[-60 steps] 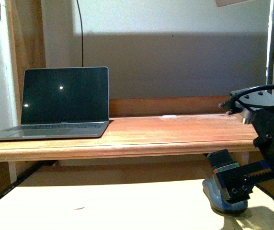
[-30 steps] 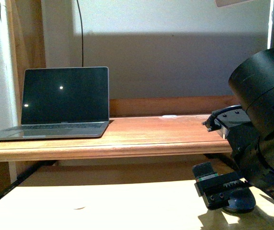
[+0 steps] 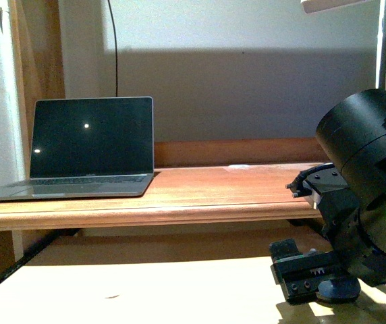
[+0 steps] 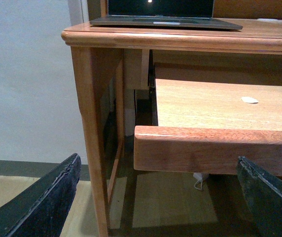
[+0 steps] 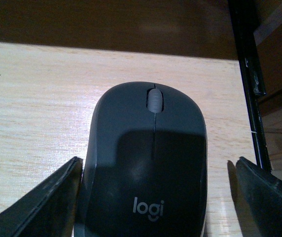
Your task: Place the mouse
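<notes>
Mouse [image 5: 146,168] | right wrist: wheel, logo, tool [image 5: 157,163] spread | front: mostly hidden

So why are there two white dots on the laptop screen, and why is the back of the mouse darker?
Front view: the dots on the laptop screen are glare, probably lights reflecting off the dark glass. Right wrist view: a blocky shadow covers the logo end of the mouse, while the scroll-wheel end is lit; what casts the shadow is out of frame.
</notes>
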